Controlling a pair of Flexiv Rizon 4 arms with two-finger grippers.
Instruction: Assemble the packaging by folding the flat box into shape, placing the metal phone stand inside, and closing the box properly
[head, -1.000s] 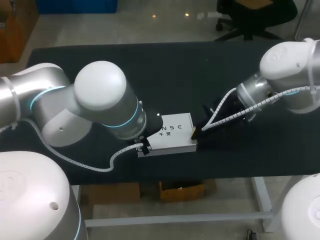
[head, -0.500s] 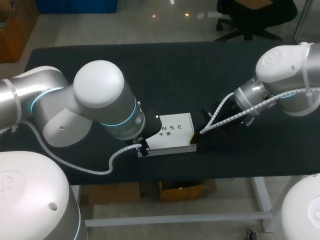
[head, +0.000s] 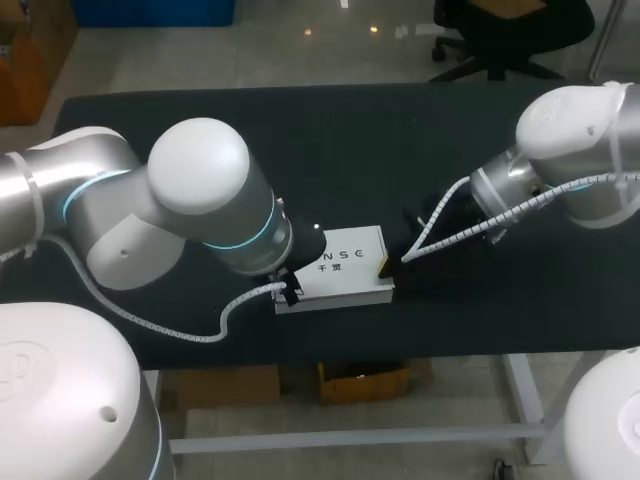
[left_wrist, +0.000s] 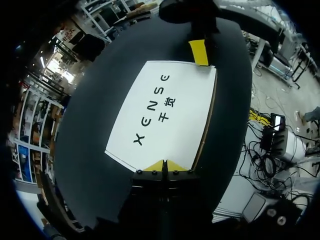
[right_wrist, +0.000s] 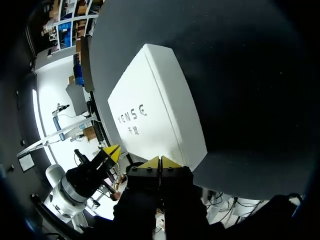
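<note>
- Left wrist view puts the left pincer (left_wrist: 163, 165) nearest. Its two yellow tips are pressed together with nothing between them, and their point meets the near end of the white box (left_wrist: 160, 110).
- Ahead of those tips the box lies flat on the black counter (head: 350, 150), printed face up, already folded into shape with its lid down. In the head view it sits at the lower centre of the frame, near the counter's front edge.
- A thin brown edge runs along one long side of the box. It may be a seam that is not fully tucked.
- No metal phone stand shows in any view, so I cannot tell whether it is inside.
- At the far end of the box is the right pincer (right_wrist: 159, 161), also narrow, tips together and holding nothing. It is at the box's end corner, touching or just beside it.
- The step looks like seating the closure with the box braced end to end. Press evenly from both ends so the box neither slides nor turns. Keep the tips on the end walls rather than the top face, which could dent, and use light force.
</note>
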